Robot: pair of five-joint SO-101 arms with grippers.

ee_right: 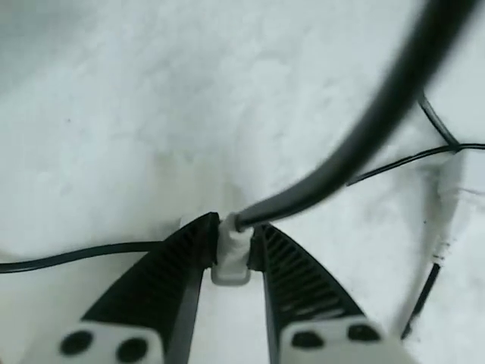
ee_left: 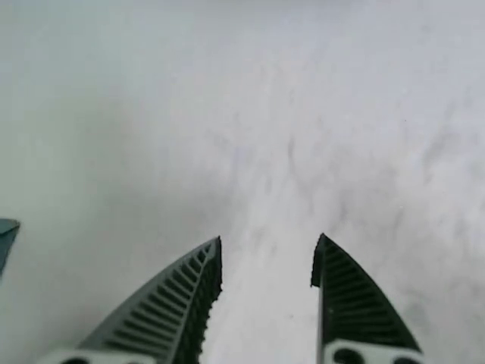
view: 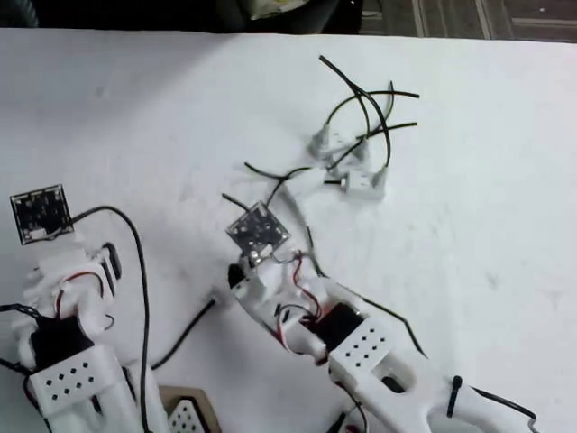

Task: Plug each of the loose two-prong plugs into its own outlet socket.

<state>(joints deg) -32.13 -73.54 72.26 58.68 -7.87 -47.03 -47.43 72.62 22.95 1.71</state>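
1. White plastic makes up the small plug (ee_right: 229, 262). It is pinched tight between the two black fingers (ee_right: 170, 280) of the right gripper (ee_right: 232, 227), low over the table (view: 469, 108) and near its middle.
2. A thick black cord (ee_right: 364, 129) comes out of the back of the plug and goes up and away from it.
3. The left gripper (ee_left: 265, 250) is spread wide with nothing in it. It sits over bare table on the left side.
4. The plug looks light and hard, so it should not squash. Its sides look smooth, so it could slip or turn if the squeeze is weak.
5. The best place to hold it is on the flat sides of the white body, as it is held now. Holding the cord would let the plug flop about.
6. The cord looks bendy but a bit springy. I think it could tug the plug sideways, so the plug needs a firm hold and a straight push.
7. A white block (view: 365, 185) lies farther back among thin black wires (view: 361, 108), well apart from the held plug. It may be a socket, but I cannot tell for sure.
8. That block looks light too. It could slide away when pushed, so the empty gripper may need to hold it steady.
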